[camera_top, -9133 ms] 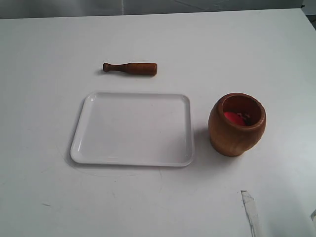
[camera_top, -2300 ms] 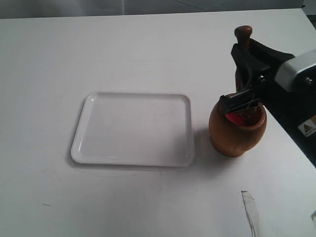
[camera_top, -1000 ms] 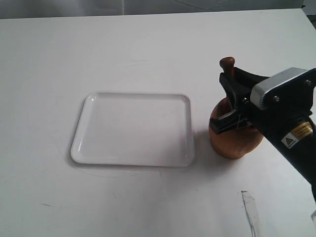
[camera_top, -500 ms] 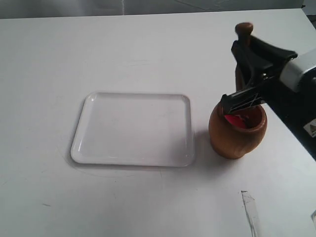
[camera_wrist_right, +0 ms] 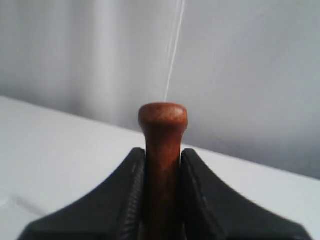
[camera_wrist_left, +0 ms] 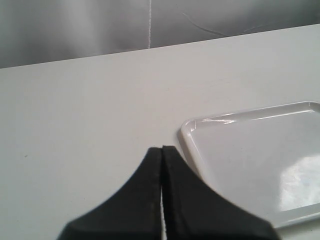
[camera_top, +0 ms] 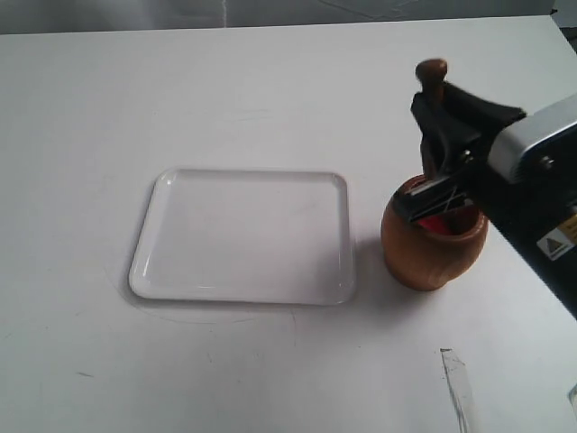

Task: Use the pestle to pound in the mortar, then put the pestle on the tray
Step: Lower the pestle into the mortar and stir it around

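Pounding | right gripper (camera_wrist_right: 162, 165) clenched on pestle (camera_top: 431, 77), upright at mortar (camera_top: 433, 257) mouth, 3 o'clock of tray (camera_top: 144, 271) | drive straight down, centred, clear of walls | left gripper (camera_wrist_left: 162, 155) closed, empty

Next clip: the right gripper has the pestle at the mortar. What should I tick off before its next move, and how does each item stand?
1. Grip: pestle clamped in the right gripper, knob above its fingers: ok.
2. Pestle upright over the mortar: ok.
3. Thick end reaching the red stuff inside: cannot tell, a finger hides it.
4. Mortar upright on the table: ok.
5. Tray bare, with room for the pestle: ok.
6. Left gripper shut, well clear of the tray, away from the mortar: ok.
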